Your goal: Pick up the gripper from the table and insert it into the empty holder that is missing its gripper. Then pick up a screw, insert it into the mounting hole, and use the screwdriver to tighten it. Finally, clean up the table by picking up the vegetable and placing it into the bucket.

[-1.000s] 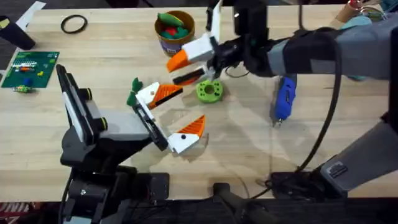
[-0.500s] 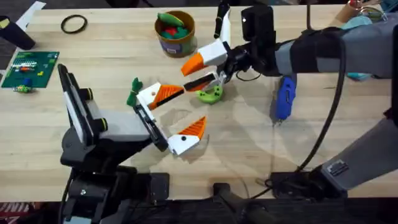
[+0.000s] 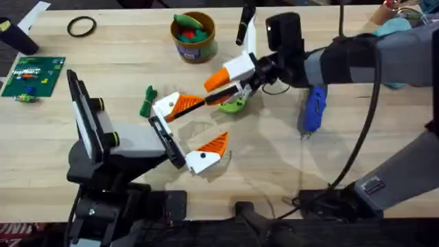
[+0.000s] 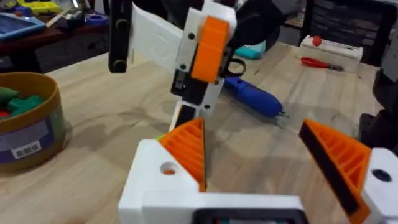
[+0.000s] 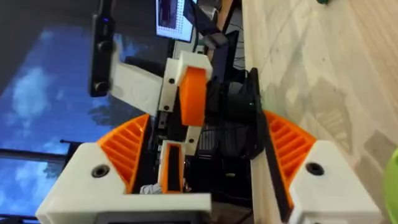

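Observation:
My left gripper (image 3: 214, 118) (image 4: 254, 124) is held open above the table. The orange ribbed gripper finger (image 3: 182, 104) (image 4: 186, 149) sits in the holder (image 3: 167, 134) on its black rail. The hole in its white base shows no dark screw head. My right gripper (image 3: 212, 91) (image 5: 205, 118) hangs open and empty just beyond it, over a lime-green disc (image 3: 236, 105). The blue screwdriver (image 3: 314, 108) (image 4: 252, 98) lies to the right. The dark green vegetable (image 3: 146, 101) lies beside the left gripper. The bucket (image 3: 193, 46) (image 4: 28, 124) stands at the back with toy pieces inside.
A black ring (image 3: 81, 26) and a green circuit board (image 3: 31, 74) lie at the far left. The right arm's cable (image 3: 363, 123) loops over the right side. Bare wood (image 3: 274, 158) lies at the front middle.
The right gripper has moved right and toward the front, and now partly covers the lime-green disc. The left arm has stayed put.

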Robot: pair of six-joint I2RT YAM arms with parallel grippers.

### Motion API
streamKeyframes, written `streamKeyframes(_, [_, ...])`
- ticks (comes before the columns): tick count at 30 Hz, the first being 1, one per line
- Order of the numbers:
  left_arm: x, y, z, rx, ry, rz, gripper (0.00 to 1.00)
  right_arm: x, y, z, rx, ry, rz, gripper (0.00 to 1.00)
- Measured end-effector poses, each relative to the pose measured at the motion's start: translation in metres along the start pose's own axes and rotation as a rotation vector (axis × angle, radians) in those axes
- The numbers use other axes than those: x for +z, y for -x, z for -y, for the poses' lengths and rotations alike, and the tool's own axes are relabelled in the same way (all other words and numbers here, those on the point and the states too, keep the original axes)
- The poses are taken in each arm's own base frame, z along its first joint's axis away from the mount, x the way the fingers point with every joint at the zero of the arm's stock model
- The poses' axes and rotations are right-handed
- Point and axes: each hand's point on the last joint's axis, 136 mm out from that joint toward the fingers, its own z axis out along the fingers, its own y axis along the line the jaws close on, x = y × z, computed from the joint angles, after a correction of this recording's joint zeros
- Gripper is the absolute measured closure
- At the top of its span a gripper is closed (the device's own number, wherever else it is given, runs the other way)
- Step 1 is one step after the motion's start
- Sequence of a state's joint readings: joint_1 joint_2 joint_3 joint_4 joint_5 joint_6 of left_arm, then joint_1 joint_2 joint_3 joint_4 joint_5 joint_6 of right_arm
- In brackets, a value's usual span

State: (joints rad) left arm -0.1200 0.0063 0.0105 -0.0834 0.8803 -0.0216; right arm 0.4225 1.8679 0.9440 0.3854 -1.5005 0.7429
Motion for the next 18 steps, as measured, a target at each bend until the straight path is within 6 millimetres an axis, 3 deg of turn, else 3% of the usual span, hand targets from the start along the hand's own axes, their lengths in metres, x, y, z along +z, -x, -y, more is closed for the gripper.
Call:
streamKeyframes(4, [0.0000, 0.0000, 0.0000, 0.000, 0.000, 0.000, 0.017, -0.0002, -0.0062, 0.0086, 0.002, -0.015, 0.012, 0.010])
streamKeyframes(10, [0.0000, 0.0000, 0.0005, 0.003, -0.003, 0.000, 0.017, -0.0001, 0.0008, 0.0037, -0.090, -0.018, 0.023, 0.010])
streamKeyframes(18, [0.0000, -0.0002, 0.0018, 0.003, -0.011, -0.001, 0.017, 0.0028, 0.0000, 0.0017, -0.042, -0.013, 0.014, 0.052])
